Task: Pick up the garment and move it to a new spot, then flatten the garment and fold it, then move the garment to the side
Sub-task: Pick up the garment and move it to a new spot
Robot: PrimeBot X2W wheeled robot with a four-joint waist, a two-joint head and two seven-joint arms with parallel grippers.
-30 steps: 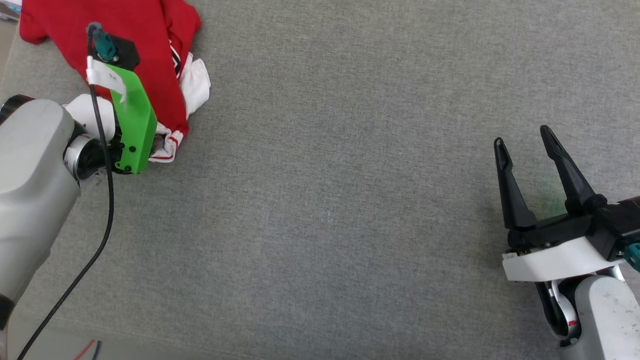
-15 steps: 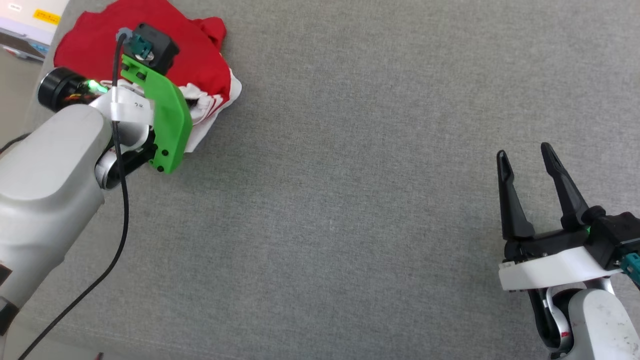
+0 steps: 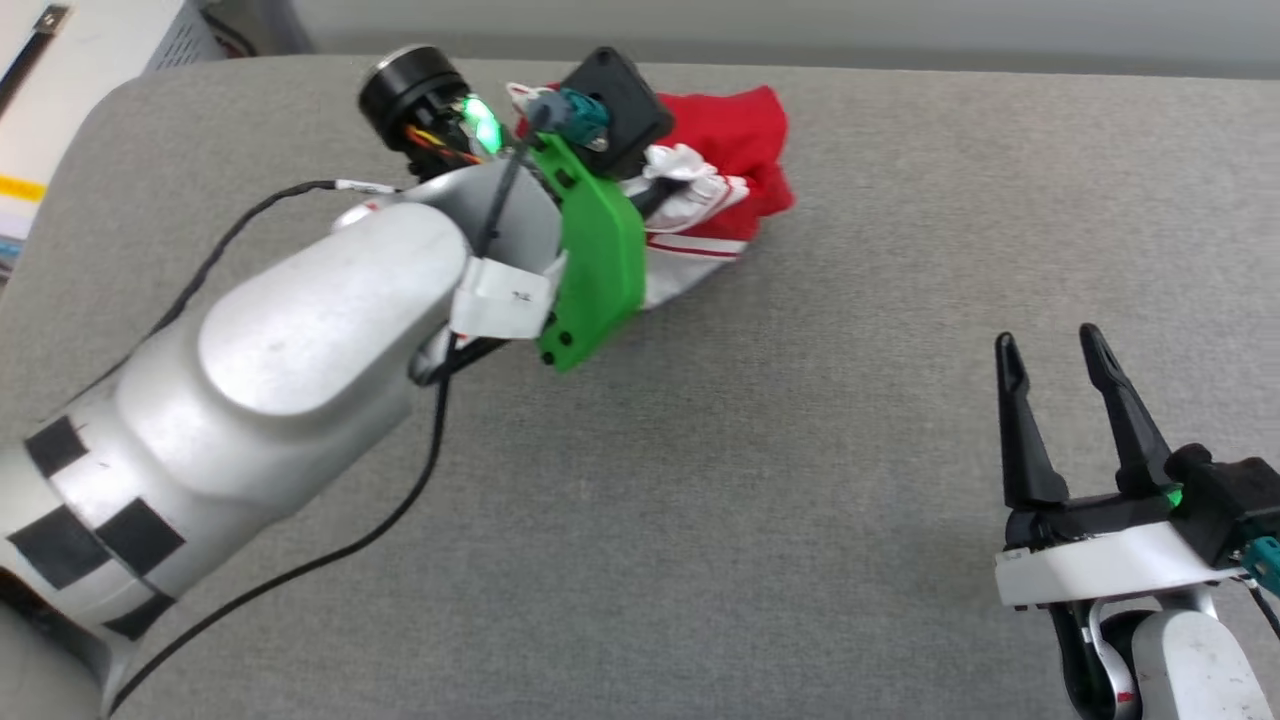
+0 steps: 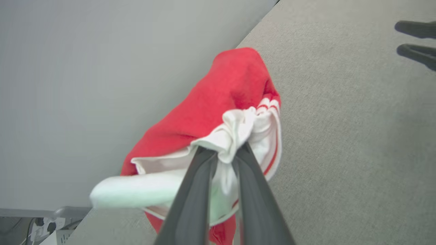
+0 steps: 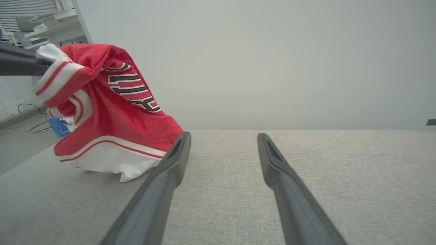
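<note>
Grips with the left tool (image 4: 226,153) a bunched white sleeve of the red soft-fabric T-shirt (image 4: 224,88), fingers pinched tight on the cloth. Holds that crumpled shirt raised at 12 o'clock in the head view, near the far edge of the grey fabric-covered bench (image 3: 700,500), lowest white fold touching its surface. Shows the right tool (image 3: 1045,345) at 4 o'clock, fingers spread, empty, well apart from the shirt.
</note>
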